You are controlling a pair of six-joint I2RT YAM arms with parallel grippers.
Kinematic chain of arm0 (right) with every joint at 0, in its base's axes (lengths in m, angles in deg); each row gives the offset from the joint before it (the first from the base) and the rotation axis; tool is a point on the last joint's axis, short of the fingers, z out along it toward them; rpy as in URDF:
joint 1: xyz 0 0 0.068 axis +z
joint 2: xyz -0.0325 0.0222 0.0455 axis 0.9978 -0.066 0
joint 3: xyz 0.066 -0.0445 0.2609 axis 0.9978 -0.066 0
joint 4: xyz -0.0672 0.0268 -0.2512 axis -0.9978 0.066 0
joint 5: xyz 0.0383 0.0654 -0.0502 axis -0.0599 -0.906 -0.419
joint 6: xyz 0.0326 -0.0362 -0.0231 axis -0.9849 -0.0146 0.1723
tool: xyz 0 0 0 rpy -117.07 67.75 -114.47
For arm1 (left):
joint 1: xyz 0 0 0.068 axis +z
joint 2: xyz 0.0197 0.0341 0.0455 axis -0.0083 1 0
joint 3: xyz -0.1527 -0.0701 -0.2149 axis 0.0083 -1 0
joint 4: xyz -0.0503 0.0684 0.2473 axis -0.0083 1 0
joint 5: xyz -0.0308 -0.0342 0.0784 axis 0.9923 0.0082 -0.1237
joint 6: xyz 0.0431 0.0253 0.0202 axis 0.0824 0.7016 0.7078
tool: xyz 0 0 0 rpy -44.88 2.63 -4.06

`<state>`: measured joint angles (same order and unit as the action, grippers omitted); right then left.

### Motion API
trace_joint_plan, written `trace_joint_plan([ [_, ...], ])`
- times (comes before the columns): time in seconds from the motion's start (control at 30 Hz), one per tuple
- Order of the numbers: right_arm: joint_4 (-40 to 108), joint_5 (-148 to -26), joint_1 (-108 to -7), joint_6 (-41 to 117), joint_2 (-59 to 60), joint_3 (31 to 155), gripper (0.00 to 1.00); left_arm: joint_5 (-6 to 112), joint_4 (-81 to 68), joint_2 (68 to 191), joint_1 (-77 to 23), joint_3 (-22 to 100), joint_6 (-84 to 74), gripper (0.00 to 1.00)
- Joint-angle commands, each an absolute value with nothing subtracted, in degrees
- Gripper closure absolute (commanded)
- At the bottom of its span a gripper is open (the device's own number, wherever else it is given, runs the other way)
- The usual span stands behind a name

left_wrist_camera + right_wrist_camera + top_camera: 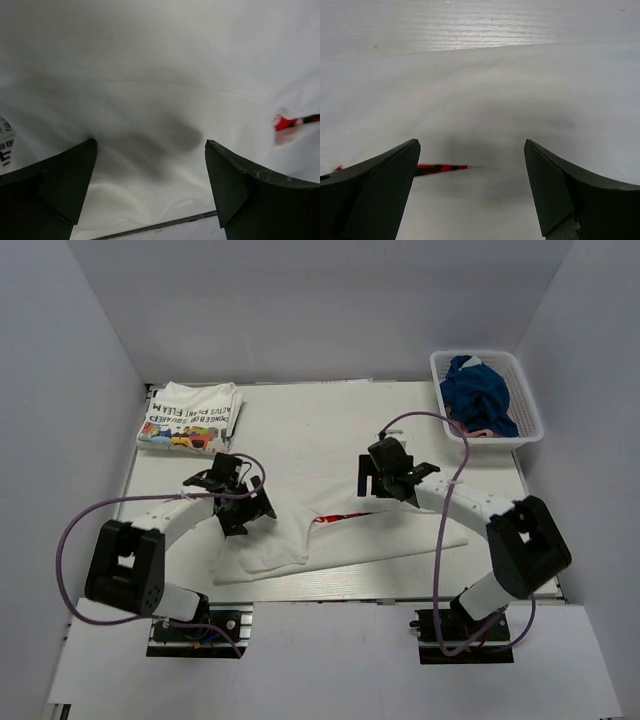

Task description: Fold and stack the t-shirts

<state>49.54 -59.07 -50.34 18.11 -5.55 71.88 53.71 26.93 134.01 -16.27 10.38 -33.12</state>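
Both arms reach in over the middle of the table (320, 430). The left gripper (243, 508) stands with its fingers (60, 185) spread wide and nothing between them, low over the left part of the white t-shirt with the red print (350, 538). That shirt lies as a long band across the near middle of the table, and only a sliver of red shows at a fold. The right gripper (378, 483) is likewise spread and holds nothing, over the far edge of the same shirt. I cannot tell whether either one touches the cloth. The lettered t-shirt (190, 418) sits folded at the far left corner. At the far right, a white mesh basket (530, 430) holds a blue garment (480, 390).
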Motion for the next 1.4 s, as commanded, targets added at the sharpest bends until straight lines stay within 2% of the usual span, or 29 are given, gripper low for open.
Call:
trace_joint_plan([
  [0.0, 43.56, -65.33, -53.78, 16.25, -10.99, 73.82, 0.10, 56.20, 22.71, 140.00, -18.13, 11.80, -33.01, 0.00],
  [0.2, 42.06, -78.25, -61.08, 13.79, -20.23, 73.31, 0.10, 44.50, 28.41, 160.73, -18.67, 29.79, -31.70, 0.00],
  [0.33, 43.73, -82.46, -60.91, 13.79, -19.36, 67.95, 0.10, 45.02, 30.80, 177.34, -18.67, 54.39, -27.14, 0.00],
  [0.37, 43.38, -83.53, -60.47, 13.61, -17.18, 66.37, 0.10, 45.64, 30.80, 180.94, -18.67, 59.05, -26.52, 0.00],
  [0.4, 43.03, -85.28, -58.38, 13.26, -13.77, 63.05, 0.10, 46.34, 32.01, 184.81, -18.67, 69.71, -25.81, 0.00],
  [0.47, 44.33, -86.79, -56.08, 10.98, -10.06, 58.98, 0.10, 49.76, 34.21, 198.51, -18.67, 83.19, -24.58, 0.00],
  [0.5, 45.04, -88.01, -51.55, 11.23, -5.34, 57.58, 0.10, 51.60, 35.53, 203.43, -18.67, 97.62, -24.58, 0.00],
  [0.57, 49.34, -91.45, -44.34, 14.20, -2.67, 59.65, 0.10, 65.28, 26.98, 213.70, -18.67, 105.91, -26.49, 0.00],
  [0.63, 54.94, -89.80, -37.81, 17.11, -2.66, 63.17, 0.10, 76.07, 10.16, 217.09, -18.67, 105.94, -32.11, 0.00],
  [0.67, 55.42, -89.87, -35.09, 19.39, -3.09, 64.84, 0.10, 77.79, 6.49, 218.58, -18.67, 105.94, -37.79, 0.00],
  [0.8, 53.93, -96.89, -31.64, 23.89, -7.12, 66.09, 0.10, 78.17, -2.68, 221.93, -18.67, 105.94, -43.56, 0.00],
  [1.03, 55.07, -96.20, -27.95, 26.35, -10.22, 69.07, 0.10, 68.94, 1.70, 219.12, -18.67, 103.13, -41.28, 0.00],
  [1.3, 53.40, -85.85, -25.31, 29.06, -1.00, 68.29, 0.10, 61.99, 7.85, 211.58, -17.61, 104.26, -37.87, 0.00],
  [1.37, 53.49, -83.38, -24.08, 30.13, 2.87, 68.29, 0.10, 60.86, 10.04, 205.52, -17.61, 105.50, -35.49, 0.00],
])
